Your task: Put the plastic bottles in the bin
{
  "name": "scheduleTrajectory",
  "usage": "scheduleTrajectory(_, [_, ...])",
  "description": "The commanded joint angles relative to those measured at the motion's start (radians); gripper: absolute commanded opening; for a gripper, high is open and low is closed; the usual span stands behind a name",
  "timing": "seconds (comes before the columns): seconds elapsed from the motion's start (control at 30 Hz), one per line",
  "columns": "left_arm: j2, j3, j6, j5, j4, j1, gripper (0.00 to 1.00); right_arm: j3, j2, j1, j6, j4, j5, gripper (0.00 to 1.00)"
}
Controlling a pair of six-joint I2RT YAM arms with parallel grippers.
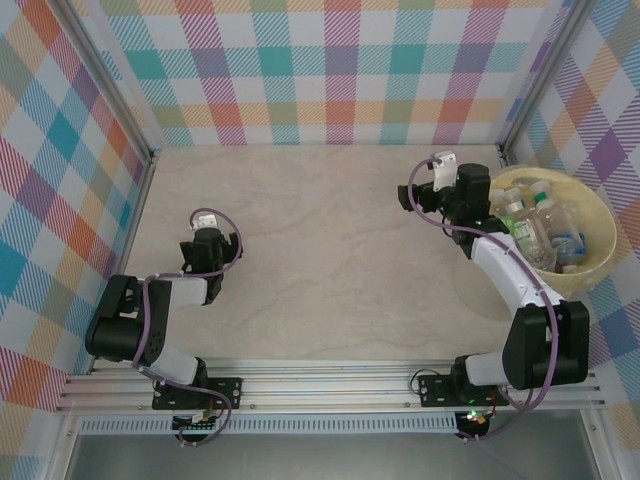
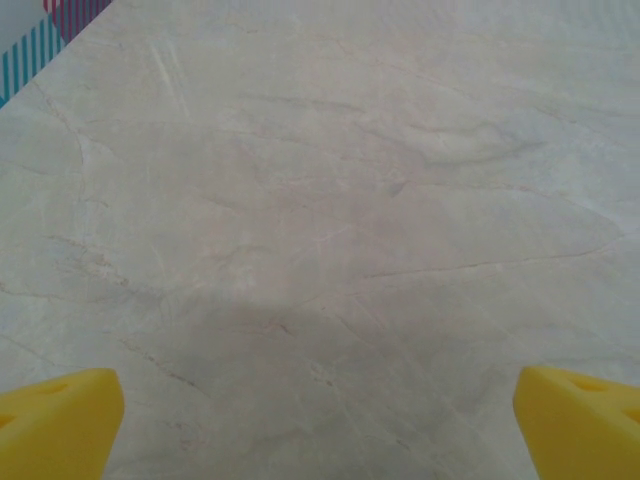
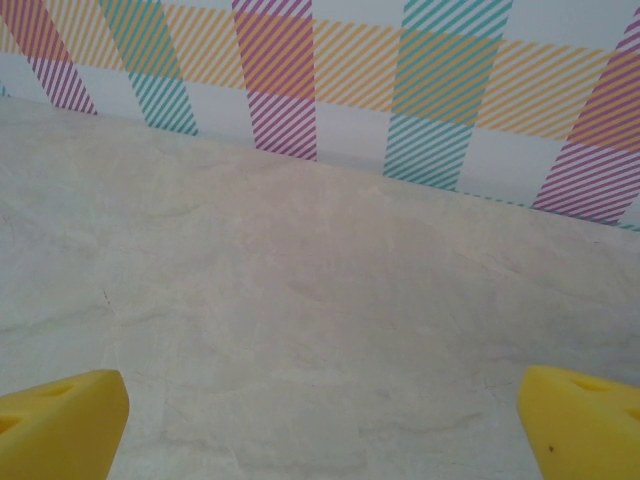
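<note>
The right gripper point(image 3: 320, 432) is holding its yellow fingertips point(image 3: 60, 420) spread wide with nothing between them, facing the pale marbled tabletop point(image 3: 320, 300) and the plaid backdrop wall point(image 3: 300, 70). The large round pale-yellow plastic bin point(image 1: 592, 212) is sitting just beside it on its right, with the small clear plastic bottles point(image 1: 535, 225) lying piled inside. The left gripper point(image 2: 320, 430) is likewise gaping wide and gripping nothing, pointing at the tabletop, with the bin sitting well apart, far off to its right.
</note>
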Motion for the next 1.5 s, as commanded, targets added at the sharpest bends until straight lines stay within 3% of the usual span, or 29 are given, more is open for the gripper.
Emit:
scheduleTrajectory(0.0, [0.004, -0.004, 0.014, 0.017, 0.085, 0.013, 1.0, -0.09, 0.086, -0.018, -0.036, -0.138, -0.043, 1.0])
scheduleTrajectory(0.13, [0.004, -0.004, 0.014, 0.018, 0.083, 0.014, 1.0, 0.013, 0.001, 0.027, -0.054, -0.248, -0.026, 1.0])
scheduleTrajectory(0.33, [0.004, -0.002, 0.014, 0.017, 0.082, 0.014, 1.0, 0.063, -0.097, 0.165, -0.072, -0.297, -0.142, 1.0])
scheduleTrajectory(0.5, [0.004, -0.002, 0.015, 0.017, 0.082, 0.014, 1.0, -0.029, -0.02, 0.231, 0.041, -0.191, -0.186, 1.0])
scheduleTrajectory(0.6, [0.004, -0.002, 0.014, 0.017, 0.082, 0.013, 1.0, -0.109, -0.004, 0.234, 0.129, -0.069, -0.081, 1.0])
scheduleTrajectory(0.67, [0.004, -0.002, 0.014, 0.017, 0.082, 0.014, 1.0, -0.126, 0.001, 0.22, 0.13, -0.05, -0.025, 1.0])
scheduleTrajectory(1.03, [0.004, -0.002, 0.014, 0.017, 0.083, 0.014, 1.0, -0.197, 0.053, 0.004, 0.107, 0.015, -0.032, 1.0])
scheduleTrajectory(1.23, [0.004, -0.002, 0.014, 0.018, 0.082, 0.014, 1.0, -0.239, 0.101, -0.041, 0.112, 0.076, 0.036, 1.0])
scheduleTrajectory(1.47, [0.006, -0.002, 0.014, 0.019, 0.082, 0.014, 1.0, -0.349, 0.1, -0.07, 0.109, 0.284, 0.061, 1.0])
